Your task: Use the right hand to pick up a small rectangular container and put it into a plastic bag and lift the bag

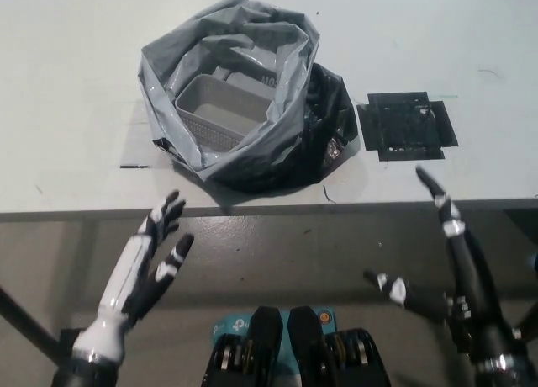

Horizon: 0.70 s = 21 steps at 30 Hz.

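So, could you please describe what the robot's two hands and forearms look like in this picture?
The left hand is white with black finger segments and black palm patches, on a white forearm that ends in a silver ring and a black cuff. The right hand is black and slender, with pale or silvery bands along the fingers and metallic fittings at the wrist. No loose cables show.

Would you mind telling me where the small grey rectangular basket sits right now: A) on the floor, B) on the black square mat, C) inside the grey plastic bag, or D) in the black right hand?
C: the small grey rectangular basket lies inside the open grey plastic bag on the table, while both hands are held in front of the table edge, holding nothing.
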Each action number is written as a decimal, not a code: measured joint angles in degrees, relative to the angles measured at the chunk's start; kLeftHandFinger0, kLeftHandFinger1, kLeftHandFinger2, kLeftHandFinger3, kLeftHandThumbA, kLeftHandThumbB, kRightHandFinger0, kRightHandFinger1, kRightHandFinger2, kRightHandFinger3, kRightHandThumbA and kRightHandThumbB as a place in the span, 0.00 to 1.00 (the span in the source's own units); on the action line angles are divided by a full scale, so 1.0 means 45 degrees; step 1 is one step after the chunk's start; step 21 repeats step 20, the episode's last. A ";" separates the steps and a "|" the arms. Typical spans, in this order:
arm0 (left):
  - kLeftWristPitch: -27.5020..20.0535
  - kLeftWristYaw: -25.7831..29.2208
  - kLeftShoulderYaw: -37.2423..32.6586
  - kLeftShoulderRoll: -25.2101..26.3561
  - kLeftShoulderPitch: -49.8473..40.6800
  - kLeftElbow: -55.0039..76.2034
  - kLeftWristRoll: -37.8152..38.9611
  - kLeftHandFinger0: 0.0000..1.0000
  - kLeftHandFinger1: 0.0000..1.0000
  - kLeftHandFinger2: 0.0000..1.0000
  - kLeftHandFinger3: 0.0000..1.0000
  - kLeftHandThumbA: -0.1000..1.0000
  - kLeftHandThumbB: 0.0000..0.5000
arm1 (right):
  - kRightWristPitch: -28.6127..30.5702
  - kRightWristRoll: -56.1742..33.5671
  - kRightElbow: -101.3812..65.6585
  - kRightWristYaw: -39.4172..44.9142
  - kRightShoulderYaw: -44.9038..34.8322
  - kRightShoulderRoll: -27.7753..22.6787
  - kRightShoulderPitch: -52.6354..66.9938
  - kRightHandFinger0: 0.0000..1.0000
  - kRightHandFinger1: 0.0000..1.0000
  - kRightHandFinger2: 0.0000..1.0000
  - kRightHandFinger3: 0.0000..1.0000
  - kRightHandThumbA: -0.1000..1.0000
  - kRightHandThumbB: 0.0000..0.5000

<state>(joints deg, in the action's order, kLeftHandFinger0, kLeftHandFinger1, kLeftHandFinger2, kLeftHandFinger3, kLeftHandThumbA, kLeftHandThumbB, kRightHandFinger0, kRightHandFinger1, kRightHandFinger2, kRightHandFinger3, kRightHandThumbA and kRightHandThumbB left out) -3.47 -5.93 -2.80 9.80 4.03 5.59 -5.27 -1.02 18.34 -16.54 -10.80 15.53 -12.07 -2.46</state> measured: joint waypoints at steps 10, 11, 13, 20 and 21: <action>-0.0001 -0.0003 0.0007 0.0002 -0.1145 0.0003 0.0034 1.00 1.00 1.00 1.00 0.77 0.36 | 0.1899 0.0604 0.1818 -0.0929 0.0015 0.0224 0.1375 1.00 1.00 1.00 1.00 1.00 0.39; -0.0003 -0.0005 0.0007 0.0003 -0.1180 0.0003 0.0041 1.00 1.00 1.00 1.00 0.77 0.37 | 0.2186 0.0719 0.2014 -0.1086 0.0017 0.0313 0.1445 1.00 1.00 1.00 1.00 1.00 0.37; -0.0006 -0.0005 0.0008 0.0010 -0.1192 0.0005 0.0057 1.00 1.00 1.00 1.00 0.75 0.36 | 0.2539 0.0846 0.2209 -0.1300 0.0028 0.0411 0.1526 1.00 1.00 1.00 1.00 1.00 0.36; -0.0053 -0.0066 0.0009 0.0057 -0.1190 0.0022 0.0209 1.00 1.00 1.00 1.00 0.76 0.37 | 0.3669 0.1190 0.2601 -0.2049 0.0114 0.0540 0.1543 1.00 1.00 1.00 1.00 1.00 0.37; -0.0053 -0.0066 0.0009 0.0057 -0.1190 0.0022 0.0209 1.00 1.00 1.00 1.00 0.76 0.37 | 0.3669 0.1190 0.2601 -0.2049 0.0114 0.0540 0.1543 1.00 1.00 1.00 1.00 1.00 0.37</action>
